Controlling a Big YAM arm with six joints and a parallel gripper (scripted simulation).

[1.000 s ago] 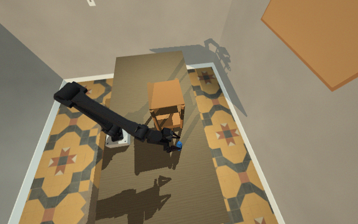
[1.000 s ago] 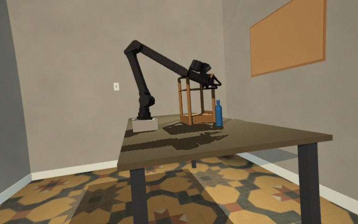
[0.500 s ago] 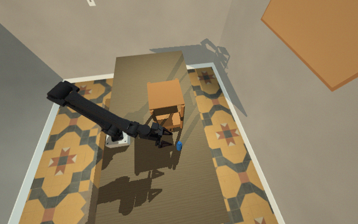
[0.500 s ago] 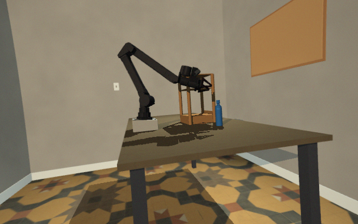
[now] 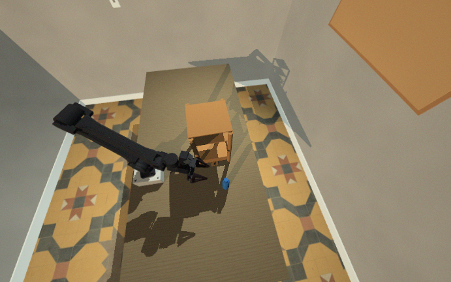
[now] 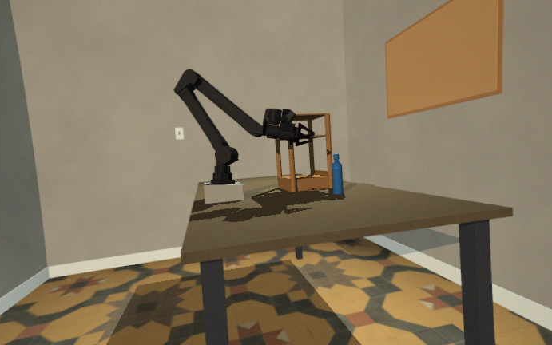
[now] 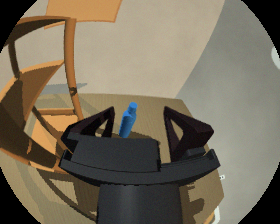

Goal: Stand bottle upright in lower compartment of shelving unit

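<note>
Nothing done yet: the black parallel gripper (image 7: 143,127), fingers apart and empty, hangs above the upright blue plastic bottle (image 5: 226,183) (grasping, shelving remain).

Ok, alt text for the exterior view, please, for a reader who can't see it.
A blue bottle stands upright on a brown table, just outside a wooden shelving unit. The black arm's open, empty hand hovers level with the unit's middle shelf, above and apart from the bottle.
</note>
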